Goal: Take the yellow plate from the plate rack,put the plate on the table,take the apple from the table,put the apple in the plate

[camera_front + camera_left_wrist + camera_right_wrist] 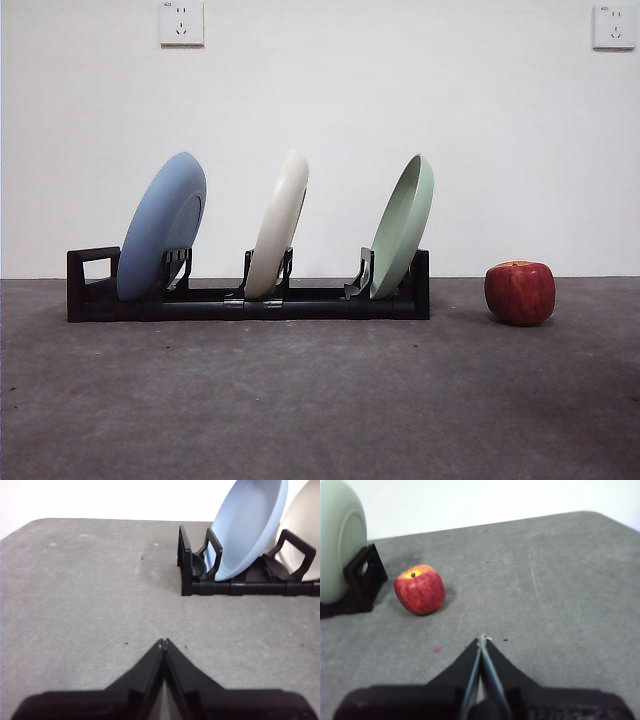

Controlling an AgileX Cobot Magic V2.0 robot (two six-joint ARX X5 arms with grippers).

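The yellow plate (279, 223), cream off-white, stands on edge in the middle slot of the black plate rack (250, 300); its edge also shows in the left wrist view (305, 535). The red apple (520, 292) sits on the grey table (320, 400) to the right of the rack, and it shows in the right wrist view (419, 589). My left gripper (164, 641) is shut and empty, above bare table short of the rack's handle end (186, 562). My right gripper (482, 638) is shut and empty, apart from the apple. Neither arm shows in the front view.
A light blue plate (162, 226) stands in the rack's left slot and a pale green plate (404, 224) in its right slot. A white wall with two sockets (181, 22) runs behind the table.
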